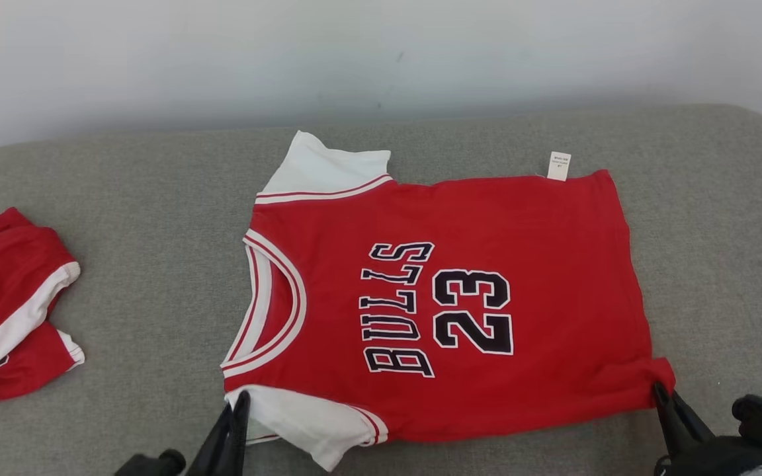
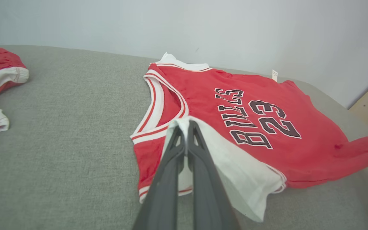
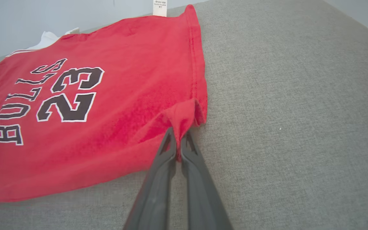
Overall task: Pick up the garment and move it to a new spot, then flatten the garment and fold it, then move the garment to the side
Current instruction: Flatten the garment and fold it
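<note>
Red jersey (spread flat): left end effector pinches sleeve, right end effector pinches hem corner.

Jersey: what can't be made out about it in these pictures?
White label: print too small, head view; cut by the top edge, right wrist view.
Underside of jersey: hidden against the grey cushion, every view.
Near sleeve: partly covered by left gripper, head view.

Red jersey flat on grey cushion
</note>
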